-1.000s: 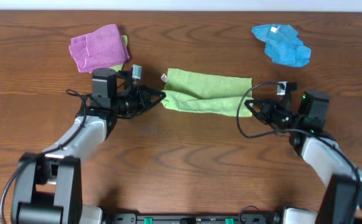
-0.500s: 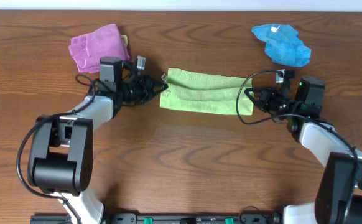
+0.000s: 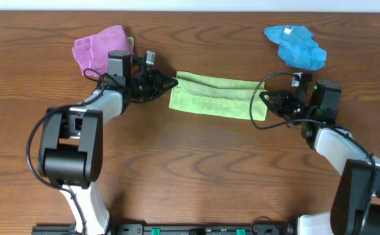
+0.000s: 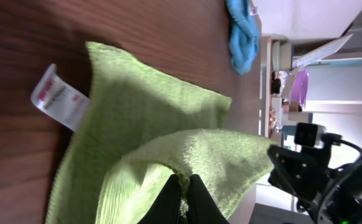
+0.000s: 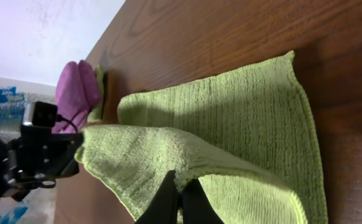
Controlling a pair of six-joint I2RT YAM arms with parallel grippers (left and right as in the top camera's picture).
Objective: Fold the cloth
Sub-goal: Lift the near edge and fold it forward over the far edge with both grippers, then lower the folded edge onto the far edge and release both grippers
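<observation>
A: How do the arms sit?
B: Both reach in low and face each other. The left gripper [image 3: 170,83] is pinched tight on the cloth's [image 3: 219,96] left end, and the right gripper [image 3: 266,104] on its right end. Each holds a raised top layer.
A: And the cloth?
B: It's a long folded strip stretched between them, toward the back.
A: Room?
B: Bare table [image 3: 190,170] lies in front. The pink cloth [image 3: 102,49] is near the left arm, and the blue cloth [image 3: 296,47] is close behind the right gripper, back right.
</observation>
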